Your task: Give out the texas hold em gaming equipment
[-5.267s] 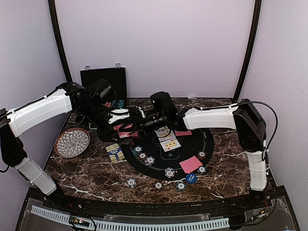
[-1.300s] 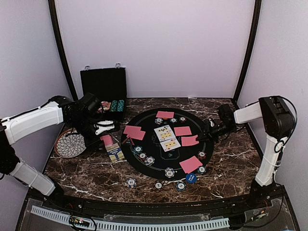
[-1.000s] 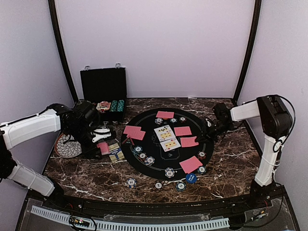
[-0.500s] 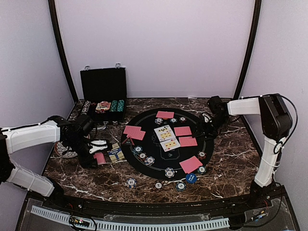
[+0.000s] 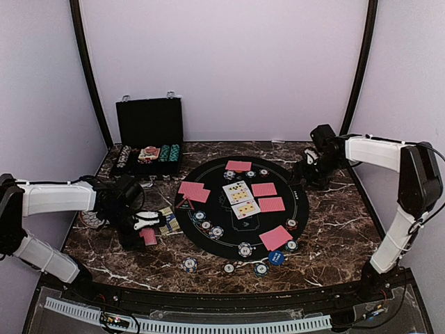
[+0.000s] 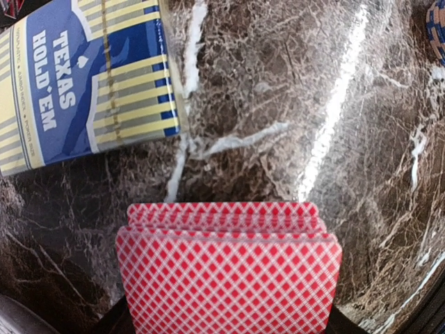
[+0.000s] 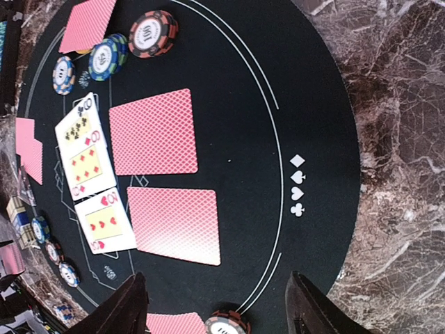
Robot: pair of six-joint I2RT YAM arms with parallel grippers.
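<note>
My left gripper is shut on a deck of red-backed cards, held low over the marble just near of the blue and yellow Texas Hold'em box. On the round black mat lie several face-down red cards and three face-up cards, with striped chips around them. A blue button disc sits at the mat's near edge. My right gripper is open and empty above the mat's right rim; its view shows two face-down cards and chips.
The black hard case stands open at the back left with chips in it. The white petal plate is mostly hidden behind my left arm. Three loose chips lie on the marble near the front edge.
My left gripper has carried the deck from beside the plate toward the near side, past the box. My right gripper has drawn back from the mat to the far right, empty.
</note>
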